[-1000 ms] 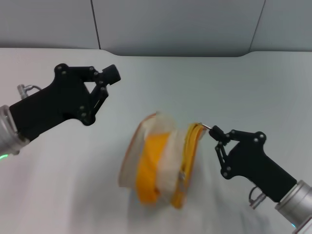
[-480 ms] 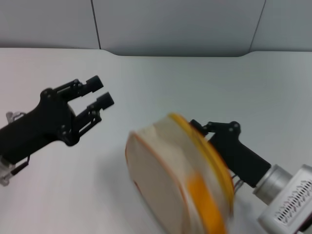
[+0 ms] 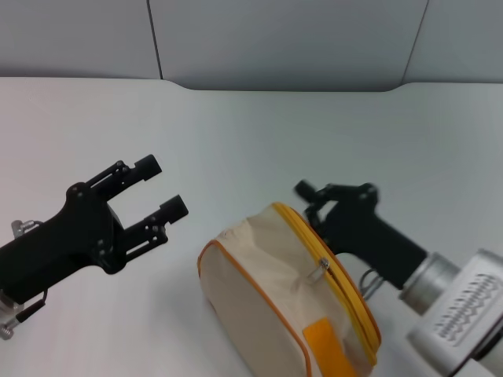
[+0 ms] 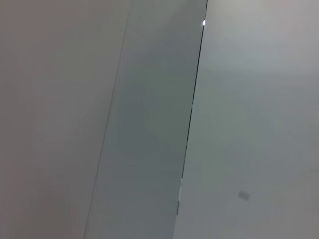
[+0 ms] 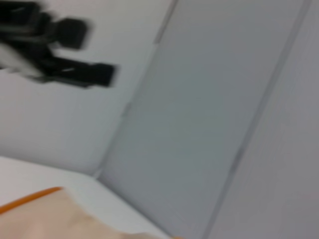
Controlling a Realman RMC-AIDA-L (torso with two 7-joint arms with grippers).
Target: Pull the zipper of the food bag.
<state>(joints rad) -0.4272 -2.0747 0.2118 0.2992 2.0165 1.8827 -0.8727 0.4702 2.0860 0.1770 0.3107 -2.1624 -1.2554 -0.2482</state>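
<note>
The food bag [image 3: 271,302] is a boxy beige bag with orange piping and stands at the front centre of the white table. Its zipper track runs along the upper right edge, and the silver zipper pull [image 3: 321,269] hangs loose on it. An orange strap patch [image 3: 324,339] shows low on the front. My right gripper [image 3: 309,198] is just behind the bag's top right edge, blurred by motion. My left gripper [image 3: 163,187] is open and empty, to the left of the bag and apart from it. The right wrist view shows a bag corner [image 5: 45,214] and the left gripper [image 5: 67,50].
The white table [image 3: 259,133] stretches back to a grey panelled wall [image 3: 283,39]. The left wrist view shows only wall panels [image 4: 149,124].
The bag has swung from lying with its orange side up to standing with its beige face forward. The left gripper opened and dropped lower left. The right gripper moved behind the bag.
</note>
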